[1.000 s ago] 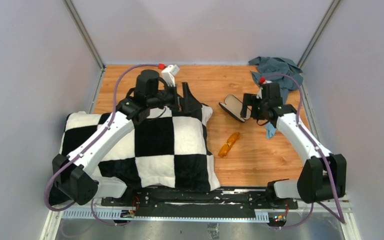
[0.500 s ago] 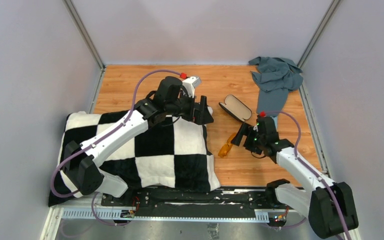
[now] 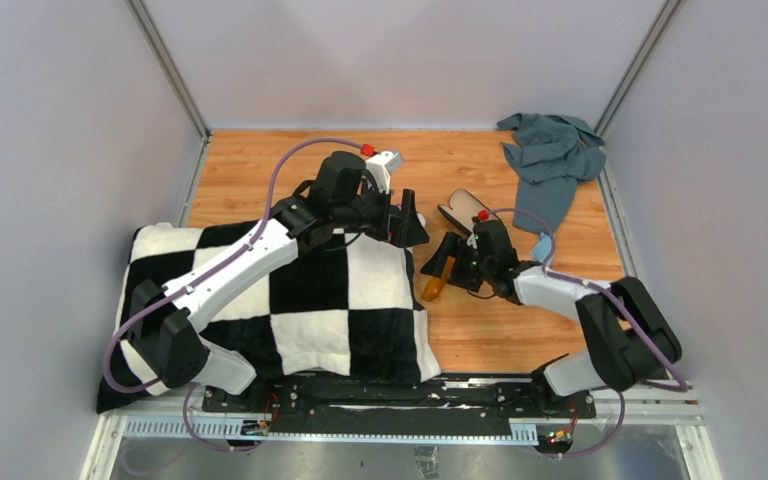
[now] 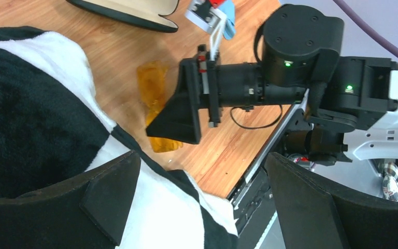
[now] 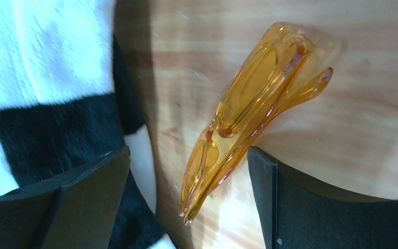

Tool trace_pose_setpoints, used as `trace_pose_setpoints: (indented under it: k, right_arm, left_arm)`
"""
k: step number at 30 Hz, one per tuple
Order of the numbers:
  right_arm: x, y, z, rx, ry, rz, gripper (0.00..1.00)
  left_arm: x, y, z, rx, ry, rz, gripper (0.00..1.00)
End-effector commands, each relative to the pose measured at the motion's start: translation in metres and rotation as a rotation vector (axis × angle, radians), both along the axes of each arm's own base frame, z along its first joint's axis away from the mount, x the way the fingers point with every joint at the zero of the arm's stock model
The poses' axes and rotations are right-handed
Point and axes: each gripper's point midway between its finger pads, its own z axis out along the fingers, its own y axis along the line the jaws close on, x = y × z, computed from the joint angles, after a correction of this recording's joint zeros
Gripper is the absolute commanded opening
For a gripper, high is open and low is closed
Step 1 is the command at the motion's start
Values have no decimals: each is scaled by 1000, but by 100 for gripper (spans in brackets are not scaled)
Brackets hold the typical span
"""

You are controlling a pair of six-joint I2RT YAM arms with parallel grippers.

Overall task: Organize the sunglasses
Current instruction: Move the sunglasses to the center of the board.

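The sunglasses (image 5: 249,98), a folded amber-orange pair, lie on the wooden table beside the pillow's edge. My right gripper (image 5: 187,171) stands open around their near end. Its right finger (image 5: 311,202) touches the frame and its left finger (image 5: 83,197) is apart from it, over the pillow's edge. From above, the right gripper (image 3: 446,262) covers only part of the sunglasses (image 3: 430,289). My left gripper (image 3: 407,225) hangs open and empty over the pillow's far right corner. In its wrist view the left gripper (image 4: 202,161) looks down on the sunglasses (image 4: 153,83) and the right gripper (image 4: 186,116).
A black-and-white checkered pillow (image 3: 300,290) fills the table's left half. An open black case (image 3: 463,210) with beige lining lies just beyond the right gripper. A small light-blue cloth (image 3: 542,245) sits behind the right arm. A grey cloth (image 3: 555,155) is bunched at the far right corner.
My right arm came from the case down to the sunglasses and swung left, and the sunglasses now lie nearer the pillow. My left gripper moved right along the pillow's far edge, then held still.
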Motion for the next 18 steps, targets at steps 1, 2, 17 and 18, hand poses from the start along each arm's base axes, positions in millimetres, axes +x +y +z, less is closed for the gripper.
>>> trace_pose_setpoints:
  k: [1, 2, 17, 18]
  right_arm:
    - [17, 36, 10, 67, -51, 76, 89]
    - [19, 40, 7, 62, -45, 83, 89]
    - [21, -159, 52, -438, -145, -409, 100]
    - [19, -178, 52, -437, -143, -480, 100]
  left_arm:
    - [1, 0, 14, -12, -42, 2, 100]
    - [1, 0, 14, -11, -43, 3, 100]
    - [3, -12, 16, 51, -110, 2, 100]
    - [-2, -23, 15, 65, -123, -19, 100]
